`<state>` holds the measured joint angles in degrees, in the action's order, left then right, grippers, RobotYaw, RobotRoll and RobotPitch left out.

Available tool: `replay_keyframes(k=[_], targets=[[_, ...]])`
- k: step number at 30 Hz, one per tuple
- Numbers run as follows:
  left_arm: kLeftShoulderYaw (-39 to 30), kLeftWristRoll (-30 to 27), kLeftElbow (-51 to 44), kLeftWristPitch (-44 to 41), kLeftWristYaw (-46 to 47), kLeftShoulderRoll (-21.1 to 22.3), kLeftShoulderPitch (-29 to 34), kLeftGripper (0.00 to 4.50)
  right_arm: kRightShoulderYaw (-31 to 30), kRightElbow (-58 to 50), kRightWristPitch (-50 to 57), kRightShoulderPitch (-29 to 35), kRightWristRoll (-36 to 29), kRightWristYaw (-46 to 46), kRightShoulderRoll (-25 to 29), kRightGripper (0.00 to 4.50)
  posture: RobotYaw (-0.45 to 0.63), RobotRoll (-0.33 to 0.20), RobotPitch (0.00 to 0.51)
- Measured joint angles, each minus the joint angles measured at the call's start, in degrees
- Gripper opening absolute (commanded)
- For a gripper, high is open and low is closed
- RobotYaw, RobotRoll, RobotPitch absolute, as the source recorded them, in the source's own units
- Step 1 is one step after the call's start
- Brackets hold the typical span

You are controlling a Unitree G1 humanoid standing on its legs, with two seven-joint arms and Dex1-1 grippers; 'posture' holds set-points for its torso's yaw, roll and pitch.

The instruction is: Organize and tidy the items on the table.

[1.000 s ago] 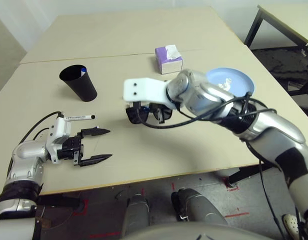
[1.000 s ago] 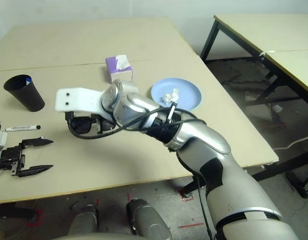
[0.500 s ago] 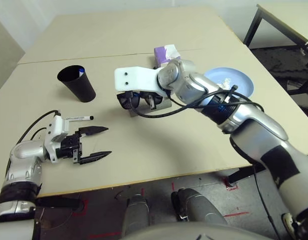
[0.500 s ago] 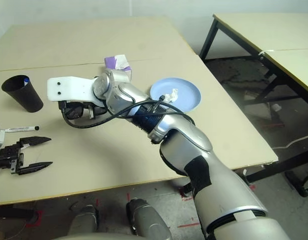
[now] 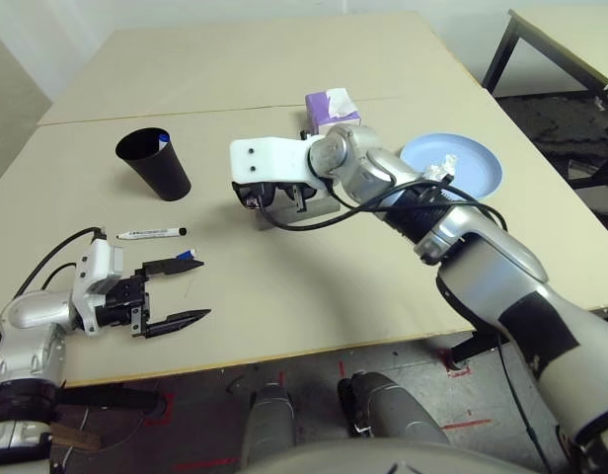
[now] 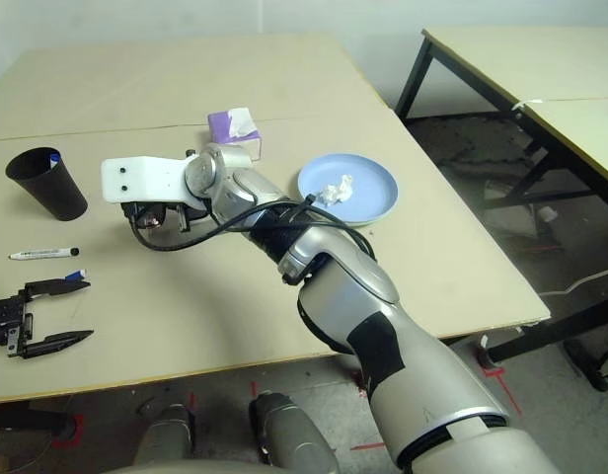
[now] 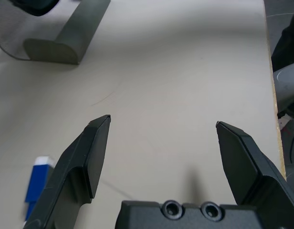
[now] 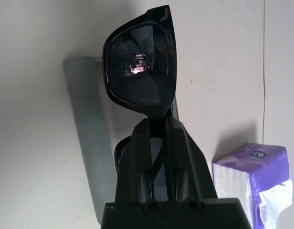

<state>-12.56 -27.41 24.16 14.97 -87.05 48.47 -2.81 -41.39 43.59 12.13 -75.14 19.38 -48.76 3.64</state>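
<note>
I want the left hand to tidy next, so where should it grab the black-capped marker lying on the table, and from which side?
Grip the black-capped marker mid-barrel, coming down from above. It lies flat on the table, leaving only its top and long sides free, so close across its thin width. The open left hand sits nearby, closer to the robot.

I see the grey glasses case [image 5: 324,205] mostly hidden behind my right wrist; its open or closed state is unclear. At ten o'clock, the black cup [image 5: 154,163] hides all but a marker's blue tip [image 5: 163,137]. Print on the black-capped marker [image 5: 151,233] is unreadable.
</note>
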Motion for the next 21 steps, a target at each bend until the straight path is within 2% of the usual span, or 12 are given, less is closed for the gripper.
replay_keyframes(k=[7,21], targets=[[-0.14,-0.17,-2.88,-1.97,1.43,-0.02,0.27,4.50,0.53,2.69,-2.28,0.66,2.00,0.71,-0.25,0.17,-0.05,0.000,0.139],[-0.22,-0.17,-2.91,-2.12,1.43,-0.20,0.27,4.50,2.56,4.17,-5.93,3.14,4.60,1.80,-0.16,0.17,-0.05,0.000,0.141]])
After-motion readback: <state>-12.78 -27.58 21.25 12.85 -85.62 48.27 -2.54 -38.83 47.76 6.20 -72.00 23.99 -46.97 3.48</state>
